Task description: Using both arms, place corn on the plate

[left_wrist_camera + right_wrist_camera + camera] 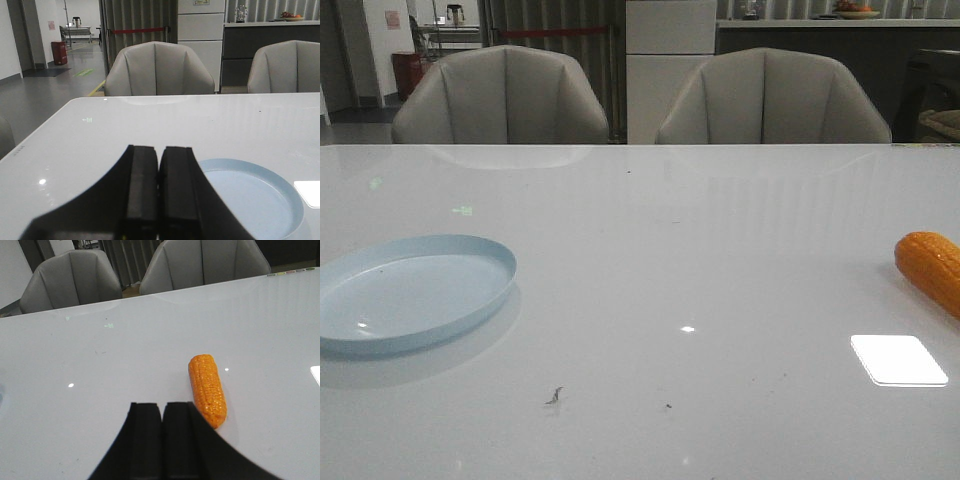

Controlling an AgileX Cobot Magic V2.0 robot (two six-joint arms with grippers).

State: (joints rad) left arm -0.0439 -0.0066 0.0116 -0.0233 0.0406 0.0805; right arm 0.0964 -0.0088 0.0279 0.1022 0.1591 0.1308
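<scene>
The orange corn lies on the white table at the far right edge of the front view, partly cut off. In the right wrist view the corn lies just beyond and beside my shut, empty right gripper. The pale blue plate sits empty at the left of the table. In the left wrist view the plate lies just beyond and beside my shut, empty left gripper. Neither gripper shows in the front view.
Two grey chairs stand behind the table's far edge. A bright light reflection shows on the table near the corn. Small dark specks lie near the front middle.
</scene>
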